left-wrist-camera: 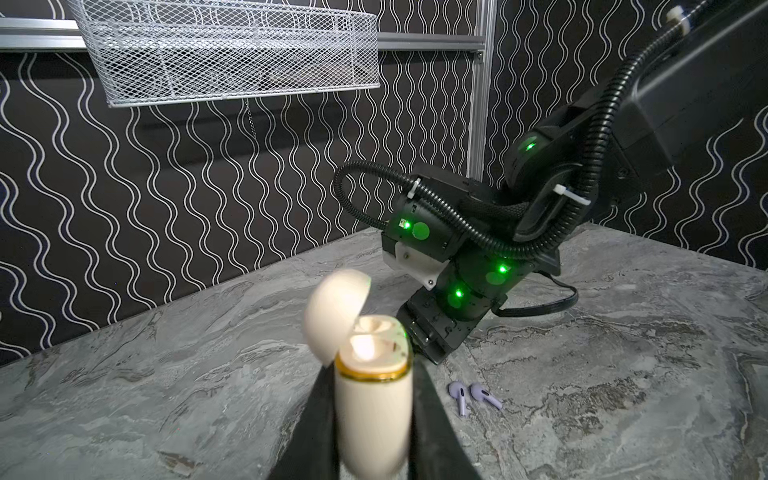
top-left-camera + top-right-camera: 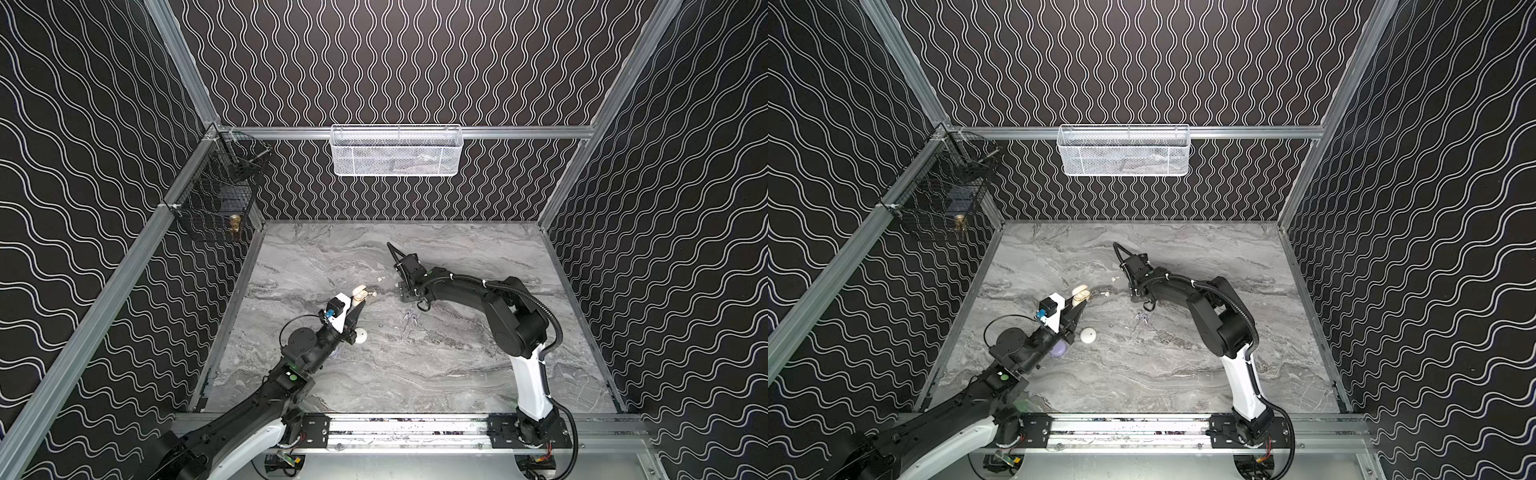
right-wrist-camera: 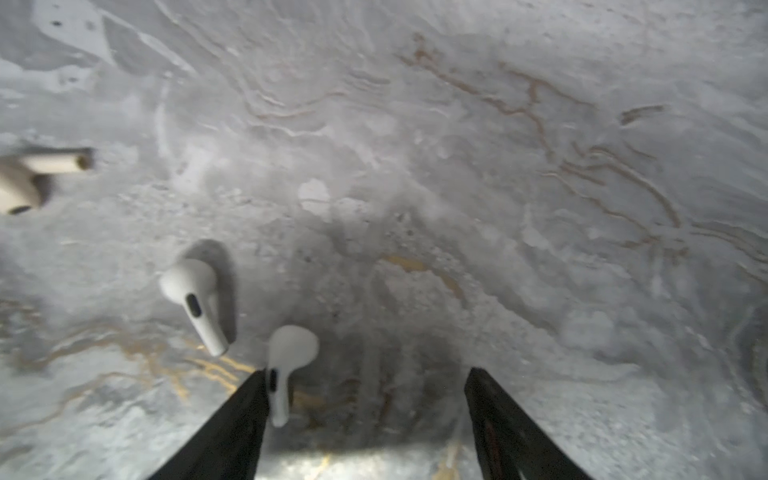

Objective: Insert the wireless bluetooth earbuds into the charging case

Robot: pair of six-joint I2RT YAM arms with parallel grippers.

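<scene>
Two white earbuds (image 3: 195,303) lie mid-table on the grey marble table (image 3: 498,166), one just beside a finger of your right gripper (image 3: 365,374), jaws spread. Left of them, your left gripper (image 1: 371,374) pinches the open cream case (image 1: 374,424); lilac earbuds (image 1: 459,397) lie nearer.

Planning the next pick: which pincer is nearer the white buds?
Right. The right pincer hangs open just beside the white buds; the left pincer sits farther off, shut on the cream case.

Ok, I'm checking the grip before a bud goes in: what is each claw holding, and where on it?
The left claw grips the cream case by its lower body, below the open lid. The right claw is open and holds nothing.
</scene>
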